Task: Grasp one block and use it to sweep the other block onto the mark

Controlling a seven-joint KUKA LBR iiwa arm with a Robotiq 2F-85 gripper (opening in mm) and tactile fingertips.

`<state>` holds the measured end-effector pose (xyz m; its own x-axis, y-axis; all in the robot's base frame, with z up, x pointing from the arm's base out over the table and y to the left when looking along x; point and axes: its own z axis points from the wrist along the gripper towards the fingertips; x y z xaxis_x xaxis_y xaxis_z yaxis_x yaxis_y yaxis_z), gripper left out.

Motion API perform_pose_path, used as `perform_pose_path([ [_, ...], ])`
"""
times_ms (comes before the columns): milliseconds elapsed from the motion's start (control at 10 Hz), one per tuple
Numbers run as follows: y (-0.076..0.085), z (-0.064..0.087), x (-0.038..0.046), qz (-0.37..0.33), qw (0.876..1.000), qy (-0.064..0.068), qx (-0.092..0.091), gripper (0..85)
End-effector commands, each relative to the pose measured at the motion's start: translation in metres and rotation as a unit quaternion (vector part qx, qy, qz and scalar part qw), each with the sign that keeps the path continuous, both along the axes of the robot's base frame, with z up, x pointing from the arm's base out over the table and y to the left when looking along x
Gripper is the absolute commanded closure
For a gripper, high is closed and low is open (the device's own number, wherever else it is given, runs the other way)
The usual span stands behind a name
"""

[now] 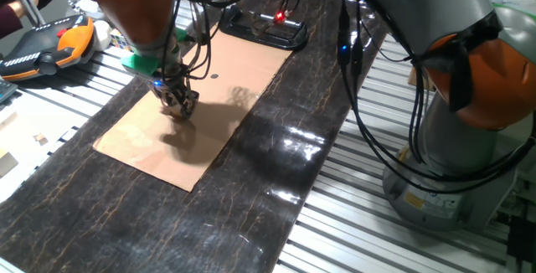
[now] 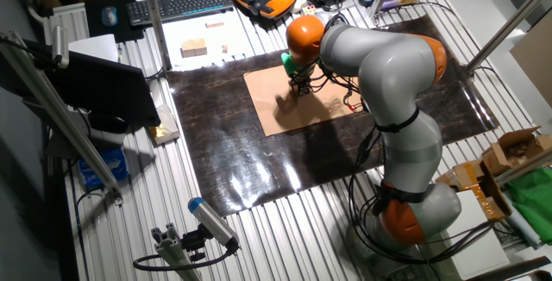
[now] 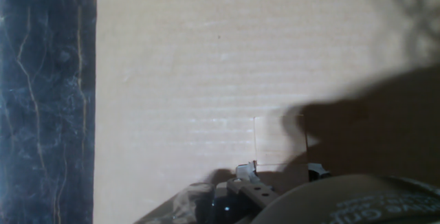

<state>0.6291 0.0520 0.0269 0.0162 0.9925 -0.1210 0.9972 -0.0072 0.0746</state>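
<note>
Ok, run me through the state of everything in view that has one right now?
gripper: down at the cardboard, fingers low; partly closed.
block: pale, between the fingers in the hand view; not clearly gripped.
mark: uncovered, nothing on it.
cardboard: lying flat on the dark mat.
second block: not made out in any view.

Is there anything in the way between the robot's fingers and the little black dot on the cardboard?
Nothing visible. In the one fixed view the gripper is low over the cardboard, and the mark lies apart from it across bare cardboard. One block is between the fingers; the other cannot be made out in these views.
</note>
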Motion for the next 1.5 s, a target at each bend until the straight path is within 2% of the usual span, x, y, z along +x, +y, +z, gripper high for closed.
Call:
perform_pose_path([
  [0,-0.002,0.000,-0.0003,0.001,1.000,0.000,0.000,84.3],
  [1400,-0.016,0.001,-0.0004,-0.003,1.000,-0.001,-0.003,84.3],
])
